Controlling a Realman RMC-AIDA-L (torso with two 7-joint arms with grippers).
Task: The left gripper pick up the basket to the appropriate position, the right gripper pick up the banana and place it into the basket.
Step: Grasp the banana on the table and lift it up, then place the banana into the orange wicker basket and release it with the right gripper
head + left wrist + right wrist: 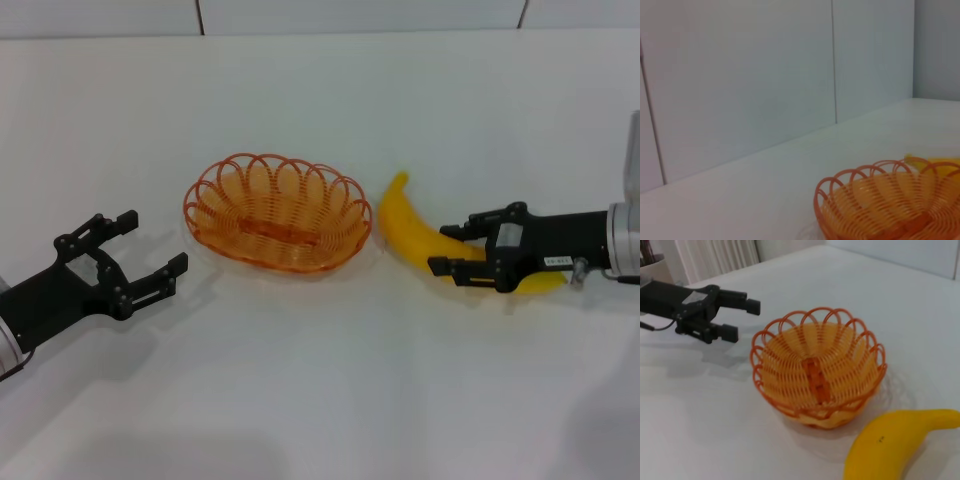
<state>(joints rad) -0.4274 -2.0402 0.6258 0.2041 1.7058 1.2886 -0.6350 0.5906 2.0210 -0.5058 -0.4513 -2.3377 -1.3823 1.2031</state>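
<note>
The orange wire basket stands upright on the white table at the middle; it also shows in the left wrist view and the right wrist view. It holds nothing. The yellow banana lies on the table just right of it, also seen in the wrist views. My right gripper reaches in from the right, its fingers closed against both sides of the banana's middle. My left gripper is open and empty, left of the basket and apart from it; the right wrist view shows it too.
The white table runs to a panelled white wall at the back. A pot and a white ribbed panel show beyond the left arm in the right wrist view.
</note>
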